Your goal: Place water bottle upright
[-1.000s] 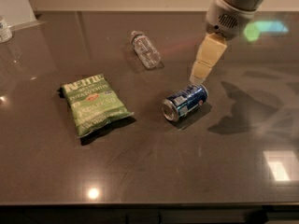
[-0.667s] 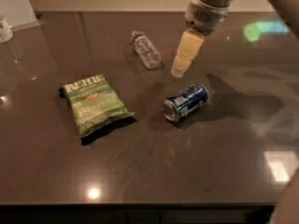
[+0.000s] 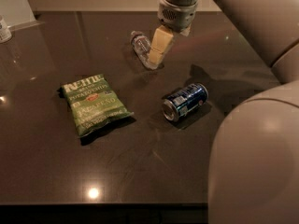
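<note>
The water bottle (image 3: 139, 42), clear ribbed plastic, lies on its side on the dark table (image 3: 46, 171), at the back middle, with one end toward the far left. My gripper (image 3: 156, 56) hangs from the arm at the top and hovers above the bottle's near right end, covering that end. It does not touch or hold the bottle.
A blue soda can (image 3: 185, 101) lies on its side in front of the bottle. A green chip bag (image 3: 93, 104) lies flat at the left. A small white-labelled bottle (image 3: 4, 29) stands at the far left edge. My arm's large segments fill the right side.
My gripper has moved left and away from above the blue can to above the near end of the water bottle. The bottle, can and chip bag have not moved.
</note>
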Motion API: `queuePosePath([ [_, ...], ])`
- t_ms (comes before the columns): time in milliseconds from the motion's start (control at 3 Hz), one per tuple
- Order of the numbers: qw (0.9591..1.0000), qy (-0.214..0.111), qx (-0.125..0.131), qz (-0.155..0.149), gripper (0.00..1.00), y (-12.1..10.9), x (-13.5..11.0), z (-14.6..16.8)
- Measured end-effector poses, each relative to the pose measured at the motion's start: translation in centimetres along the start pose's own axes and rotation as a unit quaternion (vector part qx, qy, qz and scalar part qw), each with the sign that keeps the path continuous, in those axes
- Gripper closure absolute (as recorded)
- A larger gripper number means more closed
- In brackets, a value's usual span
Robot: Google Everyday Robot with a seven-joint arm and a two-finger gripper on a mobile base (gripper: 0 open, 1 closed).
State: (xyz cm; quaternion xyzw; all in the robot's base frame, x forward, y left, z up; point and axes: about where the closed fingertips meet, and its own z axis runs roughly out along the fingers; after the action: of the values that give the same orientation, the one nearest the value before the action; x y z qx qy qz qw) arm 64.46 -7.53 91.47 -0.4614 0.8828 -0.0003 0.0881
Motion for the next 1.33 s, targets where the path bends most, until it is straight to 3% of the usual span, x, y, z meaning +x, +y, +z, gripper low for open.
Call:
queuePosePath([
  [667, 0.9953, -0.014, 0.001, 0.095, 0.0, -2.5, -3.4, 1.7],
  [1333, 0.9904, -0.046, 0.01, 0.13, 0.0, -2.7, -6.4, 2.2],
])
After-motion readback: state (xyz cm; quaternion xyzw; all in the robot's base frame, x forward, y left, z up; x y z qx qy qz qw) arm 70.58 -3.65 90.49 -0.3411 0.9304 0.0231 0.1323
